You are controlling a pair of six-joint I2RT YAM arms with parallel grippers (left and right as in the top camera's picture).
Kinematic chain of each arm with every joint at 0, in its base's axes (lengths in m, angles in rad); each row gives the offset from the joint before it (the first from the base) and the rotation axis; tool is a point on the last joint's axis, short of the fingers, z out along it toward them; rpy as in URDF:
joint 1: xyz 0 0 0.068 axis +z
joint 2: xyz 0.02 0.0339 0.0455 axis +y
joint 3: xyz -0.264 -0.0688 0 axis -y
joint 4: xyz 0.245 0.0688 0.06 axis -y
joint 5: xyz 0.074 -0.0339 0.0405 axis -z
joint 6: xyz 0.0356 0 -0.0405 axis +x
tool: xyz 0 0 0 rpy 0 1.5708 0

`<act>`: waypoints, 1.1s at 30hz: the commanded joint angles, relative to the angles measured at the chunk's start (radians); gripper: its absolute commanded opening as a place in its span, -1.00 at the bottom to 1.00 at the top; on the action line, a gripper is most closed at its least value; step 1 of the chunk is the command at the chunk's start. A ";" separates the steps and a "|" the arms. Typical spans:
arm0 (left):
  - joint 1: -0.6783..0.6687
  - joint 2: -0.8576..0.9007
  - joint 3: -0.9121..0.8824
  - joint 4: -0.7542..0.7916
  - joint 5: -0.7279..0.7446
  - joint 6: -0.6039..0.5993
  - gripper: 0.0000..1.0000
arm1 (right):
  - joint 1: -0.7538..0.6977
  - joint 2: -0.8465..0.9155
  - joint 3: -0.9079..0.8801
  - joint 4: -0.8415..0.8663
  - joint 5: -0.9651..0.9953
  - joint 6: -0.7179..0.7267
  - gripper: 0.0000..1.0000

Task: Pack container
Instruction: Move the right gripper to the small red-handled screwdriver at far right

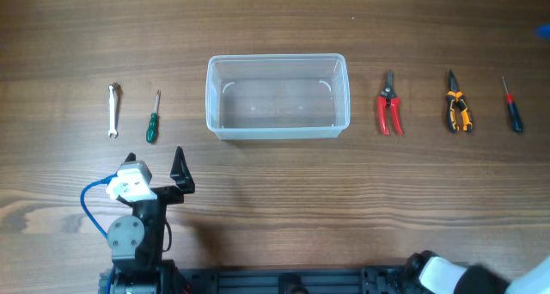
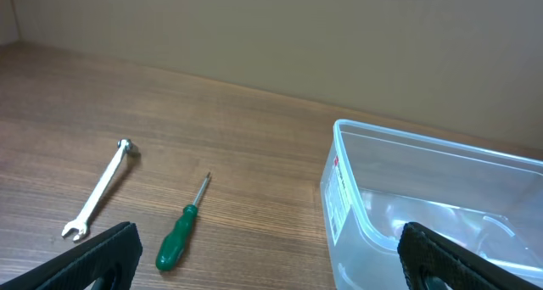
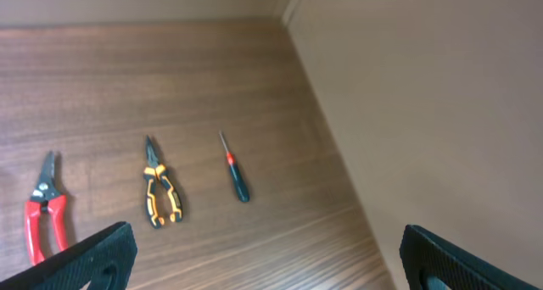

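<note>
My left gripper [image 1: 155, 165] stands wide and empty, with the clear container [image 1: 210, 96] ahead to its right and the wrench [image 1: 113, 110] and green screwdriver [image 1: 153, 118] ahead to its left. My right gripper [image 3: 267, 260] is also spread wide, holding nothing. 3 tools lie on the tabletop [image 3: 170, 69] ahead to its left.

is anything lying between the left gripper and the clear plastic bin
Nothing visible does: only bare wooden table lies between the open left gripper and the clear plastic rectangular bin. The green-handled screwdriver and the silver wrench lie left of the bin, off that line.
</note>
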 commanded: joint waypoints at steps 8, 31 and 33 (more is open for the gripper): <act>-0.006 -0.008 -0.006 0.003 -0.013 0.016 0.99 | -0.220 0.380 0.038 -0.035 -0.314 -0.138 0.99; -0.006 -0.008 -0.006 0.003 -0.013 0.016 1.00 | -0.060 0.699 0.038 0.159 -0.054 -0.246 0.99; -0.006 -0.008 -0.006 0.003 -0.013 0.016 1.00 | -0.041 0.726 0.038 0.171 -0.033 -0.246 1.00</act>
